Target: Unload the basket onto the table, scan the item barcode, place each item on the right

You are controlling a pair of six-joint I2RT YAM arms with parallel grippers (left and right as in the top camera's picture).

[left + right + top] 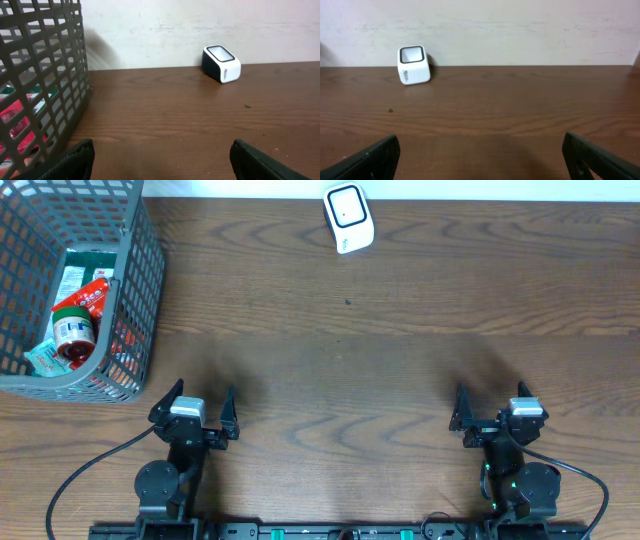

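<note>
Tabletop of dark wood seen from above, with two robot arms parked at its near edge. Your left gripper and right gripper both stand with jaws spread wide and hold nothing.

The items to scan lie in a grey mesh basket at the far left corner, nearest your left arm. A white barcode scanner sits at the far edge near the middle, well apart from the basket and from both grippers.

Likely trouble from here:
- A finger may catch in the basket's open mesh on the reach in, and drag or tip the basket.
- The goods are packed close together, so a wide grip could pinch two at once.
- A barcode turned away from the scanner's window would not read.
- The scanner looks small and light, so a bump could shove it askew.

Counts: two grippers, one basket, one scanner. In the basket you can make out a round tub, a red packet and a green-and-white packet. Others may lie beneath; the full number cannot be told.
</note>
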